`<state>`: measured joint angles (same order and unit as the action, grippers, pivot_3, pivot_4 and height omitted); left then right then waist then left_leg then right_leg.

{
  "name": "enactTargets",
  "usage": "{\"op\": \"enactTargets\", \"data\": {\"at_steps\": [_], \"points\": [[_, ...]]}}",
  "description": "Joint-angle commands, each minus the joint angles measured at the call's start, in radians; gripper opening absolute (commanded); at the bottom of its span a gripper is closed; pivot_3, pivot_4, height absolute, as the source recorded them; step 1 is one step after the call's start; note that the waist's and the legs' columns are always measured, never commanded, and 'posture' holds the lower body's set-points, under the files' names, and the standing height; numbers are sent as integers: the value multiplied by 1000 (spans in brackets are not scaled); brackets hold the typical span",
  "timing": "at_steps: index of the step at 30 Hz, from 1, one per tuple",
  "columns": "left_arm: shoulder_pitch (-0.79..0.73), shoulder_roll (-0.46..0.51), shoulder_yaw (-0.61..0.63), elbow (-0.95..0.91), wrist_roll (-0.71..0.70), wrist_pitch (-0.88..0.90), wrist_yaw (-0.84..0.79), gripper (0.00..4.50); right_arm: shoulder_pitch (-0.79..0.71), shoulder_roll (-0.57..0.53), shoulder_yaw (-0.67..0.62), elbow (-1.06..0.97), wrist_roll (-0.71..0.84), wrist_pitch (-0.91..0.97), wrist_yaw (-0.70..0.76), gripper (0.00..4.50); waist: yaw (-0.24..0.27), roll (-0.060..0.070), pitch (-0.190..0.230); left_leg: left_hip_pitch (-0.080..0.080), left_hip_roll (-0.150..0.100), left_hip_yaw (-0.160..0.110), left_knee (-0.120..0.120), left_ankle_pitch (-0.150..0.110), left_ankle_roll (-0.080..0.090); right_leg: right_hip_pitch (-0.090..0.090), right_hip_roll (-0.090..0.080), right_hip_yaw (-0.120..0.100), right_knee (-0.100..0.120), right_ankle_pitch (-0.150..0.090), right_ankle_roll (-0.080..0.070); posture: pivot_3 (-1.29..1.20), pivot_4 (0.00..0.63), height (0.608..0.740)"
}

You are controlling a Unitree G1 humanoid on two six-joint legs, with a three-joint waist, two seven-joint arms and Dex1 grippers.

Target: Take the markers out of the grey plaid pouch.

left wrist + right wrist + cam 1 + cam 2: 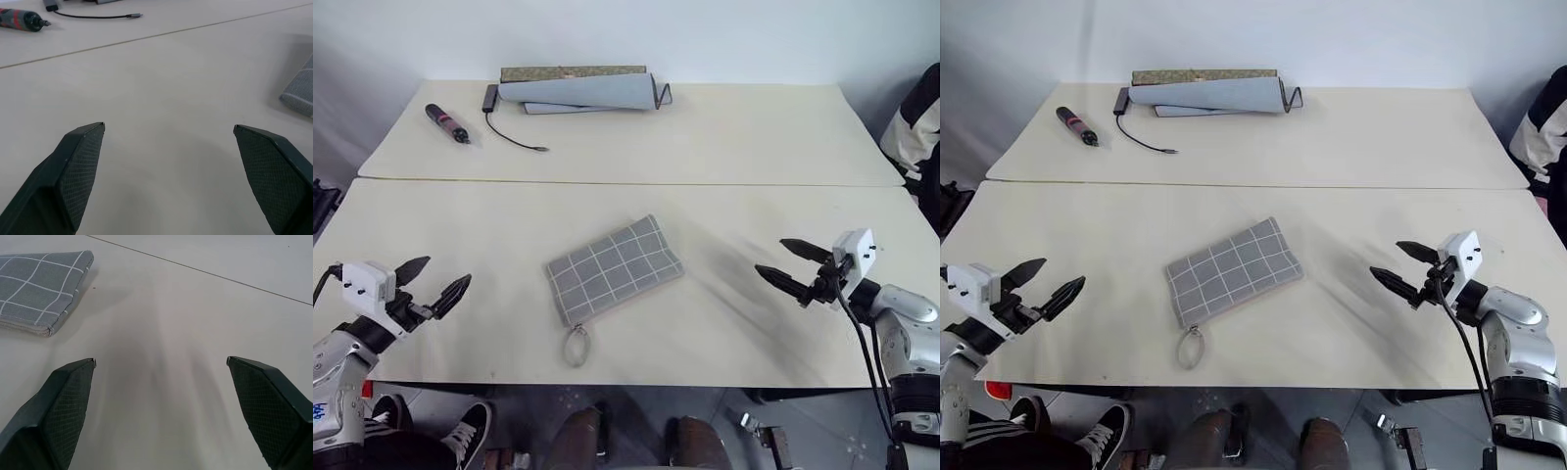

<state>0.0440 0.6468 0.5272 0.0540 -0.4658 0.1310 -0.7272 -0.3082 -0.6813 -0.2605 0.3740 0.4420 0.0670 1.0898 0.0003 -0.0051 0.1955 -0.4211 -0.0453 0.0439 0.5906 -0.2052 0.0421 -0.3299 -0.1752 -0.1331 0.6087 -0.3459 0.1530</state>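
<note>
Your left tool (439, 280) hovers near the tabletop's (754, 137) left front corner, fingers spread wide with nothing between them. Toward the far left corner you can see a black-and-red pen-like tool (447, 122) with a loose black cable (512, 135) beside it, and a rolled grey mat (579, 90) along the far edge. The grey plaid pouch (613, 268) lies flat near the middle of the front edge, zipped shut, its loop pull (576, 346) toward that edge. Your right tool (793, 265) hovers near the right front corner, likewise spread and empty.
</note>
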Motion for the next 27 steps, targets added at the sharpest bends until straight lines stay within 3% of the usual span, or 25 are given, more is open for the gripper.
{"op": "enactTargets", "data": {"at_steps": [1, 4, 9, 13, 18, 23, 27], "points": [[1, 21, -5, -20, 10, -5, -7, 4497, -3, -4, -19, -38, 11, -11, -3, 4490, -1, 0, 0, 0, 0, 0, 0, 0, 0, 0, 0, 0, 0, 0, 0, 0, 150, 740], [-13, 41, -27, 5, 92, -83, 10, 4497, -15, 1, -15, -49, 10, -1, -18, 4490, 0, 0, 0, 0, 1, 0, 0, 0, 0, 0, 1, 0, 0, 0, 0, 0, 150, 740], [-23, 36, -40, -3, 78, -102, -20, 4497, -44, 33, 18, -90, -1, 15, -56, 4490, -2, 0, 0, 0, 1, 1, 0, 0, 0, -1, 1, 1, 0, 1, -1, 0, 150, 740], [-23, 30, -77, -21, 106, -130, -18, 4500, -102, 132, 80, -186, 38, 101, -94, 3590, -4, 0, 0, 0, 5, 3, 0, -1, -2, -2, 5, 3, -1, 2, -3, 0, 150, 740], [-55, 37, -108, -11, 127, -182, -26, 4500, -223, 317, 200, -182, -52, 59, -221, 1908, -6, 0, 0, -1, 8, 9, 0, 0, -4, -9, 7, 7, 4, 2, -4, 0, 150, 740], [-70, 54, -167, 26, 236, -319, -30, 4500, -348, 488, 314, -15, -203, -39, -348, 90, -8, -1, -1, -1, 9, 13, -1, 0, -4, -13, 8, 10, 11, 3, -5, 0, 150, 740], [-58, 53, -197, 27, 289, -409, -27, 4500, -446, 536, 366, 187, -324, -141, -440, 35, -8, -2, -1, -1, 9, 13, -1, 0, -4, -14, 8, 10, 13, 3, -5, 0, 150, 740]]}}
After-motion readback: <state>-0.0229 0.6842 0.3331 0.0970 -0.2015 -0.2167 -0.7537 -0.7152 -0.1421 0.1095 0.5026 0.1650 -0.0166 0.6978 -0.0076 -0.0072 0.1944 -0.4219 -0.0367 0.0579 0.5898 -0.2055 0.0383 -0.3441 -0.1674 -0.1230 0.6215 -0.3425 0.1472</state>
